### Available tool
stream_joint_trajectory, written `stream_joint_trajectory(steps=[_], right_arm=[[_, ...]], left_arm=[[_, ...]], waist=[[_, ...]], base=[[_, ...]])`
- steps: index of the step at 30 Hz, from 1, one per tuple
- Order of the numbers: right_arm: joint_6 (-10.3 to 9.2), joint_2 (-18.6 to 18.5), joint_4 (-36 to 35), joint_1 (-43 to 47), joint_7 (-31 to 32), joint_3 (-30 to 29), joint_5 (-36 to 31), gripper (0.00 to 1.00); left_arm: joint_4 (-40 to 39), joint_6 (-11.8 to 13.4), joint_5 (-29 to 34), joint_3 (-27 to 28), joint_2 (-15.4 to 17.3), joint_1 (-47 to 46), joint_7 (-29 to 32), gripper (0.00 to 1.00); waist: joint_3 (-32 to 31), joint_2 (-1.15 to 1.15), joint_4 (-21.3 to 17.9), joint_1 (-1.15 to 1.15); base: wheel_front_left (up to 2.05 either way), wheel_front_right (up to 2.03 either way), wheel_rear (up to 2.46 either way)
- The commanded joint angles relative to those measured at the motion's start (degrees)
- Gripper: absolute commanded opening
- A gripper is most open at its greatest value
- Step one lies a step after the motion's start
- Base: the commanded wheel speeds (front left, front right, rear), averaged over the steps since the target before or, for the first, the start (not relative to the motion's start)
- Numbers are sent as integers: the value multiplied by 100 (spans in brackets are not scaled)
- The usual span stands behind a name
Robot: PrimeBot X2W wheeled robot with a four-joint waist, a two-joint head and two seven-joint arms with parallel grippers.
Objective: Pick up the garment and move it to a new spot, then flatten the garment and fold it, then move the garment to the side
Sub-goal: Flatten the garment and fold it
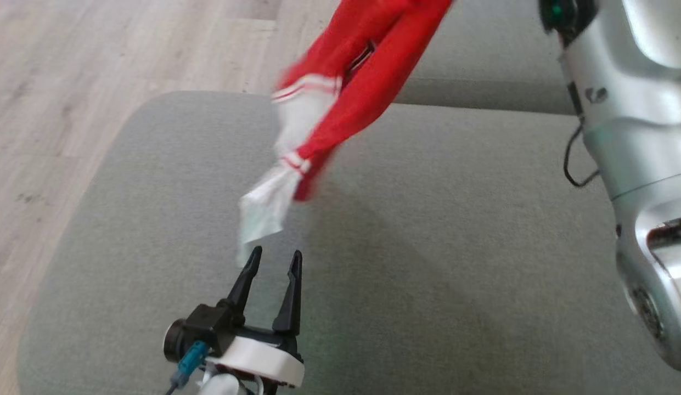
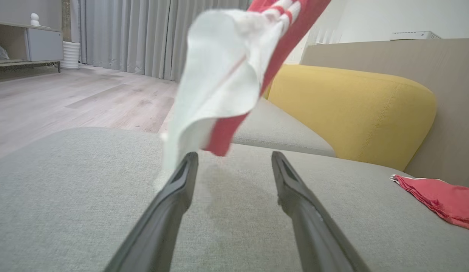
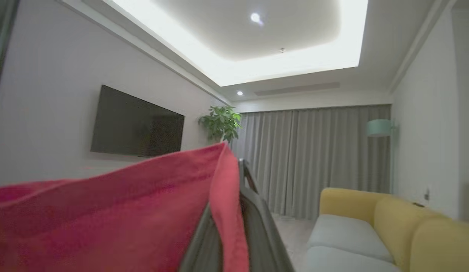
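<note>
A red garment (image 1: 367, 71) with white, red-striped cuffs hangs slanting from the top of the head view, blurred, over the grey cushion (image 1: 455, 247). Its lowest white end dangles just beyond my left gripper (image 1: 276, 253), which is open with nothing between its fingers. In the left wrist view the white end of the garment (image 2: 219, 75) hangs down to the tip of the left finger of that gripper (image 2: 234, 156). In the right wrist view my right gripper (image 3: 236, 172) is raised high and shut on a fold of the red garment (image 3: 106, 211).
My silver right arm (image 1: 636, 137) fills the right side of the head view. Wooden floor (image 1: 55, 82) lies to the left of the cushion. A yellow sofa arm (image 2: 351, 109) stands beyond it, and another red cloth (image 2: 442, 198) lies on the cushion at the right.
</note>
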Motion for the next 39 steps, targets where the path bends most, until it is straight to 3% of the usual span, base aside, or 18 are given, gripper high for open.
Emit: stream_joint_trajectory(steps=[1, 5, 10, 11, 12, 16, 20, 21, 24, 27, 32, 39], right_arm=[[-5, 114, 167, -45, -61, -236, -141, 0], [-5, 73, 935, 354, -166, -969, -703, 0], [-5, -493, 1830, 1348, -247, -1844, -1407, 0], [-5, -641, 2009, 1533, -242, -2025, -1566, 46], [-5, -759, 2127, 1693, -250, -2236, -1689, 100], [-5, -932, 2278, 2132, -287, -2979, -2222, 100], [-5, -514, 2035, 2251, -392, -3510, -2523, 100], [-5, -236, 1790, 2291, -439, -3604, -2609, 100], [-5, -29, 1501, 2362, -464, -3552, -2604, 100], [-5, 101, 671, 2643, -472, -3170, -2248, 100], [-5, 112, -1215, 3959, -474, -1828, -767, 100], [-5, 114, -3429, 6107, -474, -1664, -176, 100]], left_arm=[[-238, 10, 26, 262, -27, -216, -30, 100], [-275, -16, 67, 289, -27, -287, -30, 100], [-279, -48, 141, 279, -27, -440, -30, 100], [-273, -54, 154, 278, -28, -470, -30, 100], [-271, -60, 164, 276, -28, -498, -30, 100], [-243, -83, 191, 258, -28, -605, -30, 100], [-208, -91, 216, 294, -28, -654, -30, 100], [-194, -89, 229, 326, -28, -655, -30, 100], [-190, -86, 240, 369, -28, -645, -30, 100], [-201, -91, 275, 441, -28, -628, -30, 100], [-216, -97, 326, 621, -25, -633, -30, 100], [-228, -171, 435, 851, 4, -664, -30, 100]], waist=[[100, 0, -149, 1], [292, 0, -365, 1], [574, 0, -539, 1], [621, 0, -565, 1], [662, 0, -586, 1], [755, 0, -641, 1], [746, 0, -722, 1], [716, 0, -777, 1], [690, 0, -843, 1], [679, 0, -960, 1], [712, 0, -1196, 1], [851, 0, -1525, 1]], base=[[0, 0, 0], [0, 0, 0], [0, 0, 0], [0, 0, 0], [0, 0, 0], [0, 0, 0], [0, 0, 0], [0, 0, 0], [0, 0, 0], [0, 0, 0], [0, 0, 0], [0, 0, 0]])
